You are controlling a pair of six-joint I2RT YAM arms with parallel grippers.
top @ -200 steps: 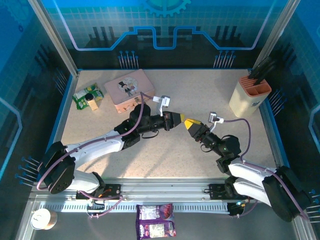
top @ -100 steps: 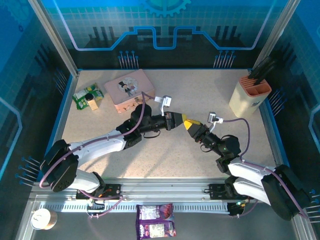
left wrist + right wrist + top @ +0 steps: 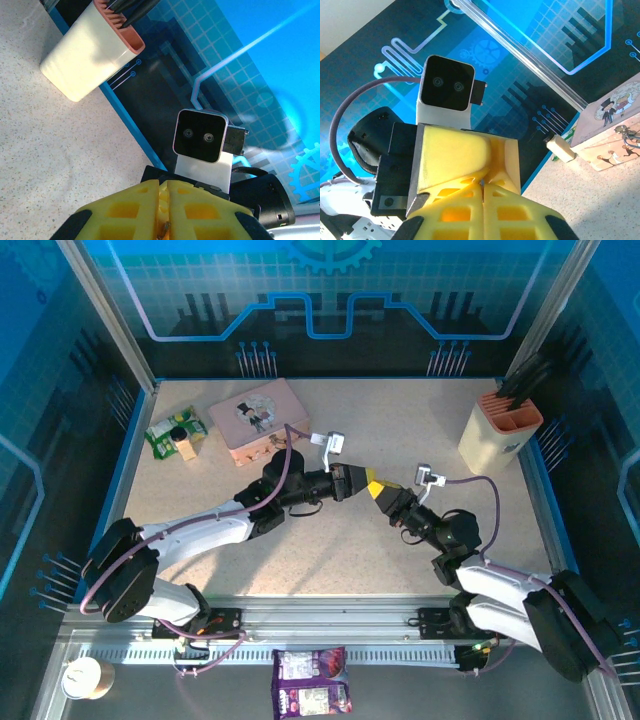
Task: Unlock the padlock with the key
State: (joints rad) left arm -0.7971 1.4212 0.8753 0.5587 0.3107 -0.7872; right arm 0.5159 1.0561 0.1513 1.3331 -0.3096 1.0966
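Over the middle of the table my two grippers meet tip to tip. My left gripper (image 3: 365, 481) has its yellow fingers (image 3: 131, 207) nearly together on a small brownish metal piece (image 3: 164, 230), which looks like the padlock; most of it is hidden. My right gripper (image 3: 381, 493) faces it with its fingers (image 3: 512, 210) pressed shut. A thin silver sliver (image 3: 482, 183), apparently the key, shows at their tips, right against the left gripper's fingers (image 3: 455, 150).
A pink tin (image 3: 258, 418) lies at the back left, with a green packet (image 3: 175, 435) and a small bottle (image 3: 561, 148) beside it. A cream holder with dark handles (image 3: 498, 430) stands at the back right. Blue rails edge the table (image 3: 300, 540).
My right gripper's jaws have closed. My left gripper has barely moved, and the two sets of fingertips still touch.
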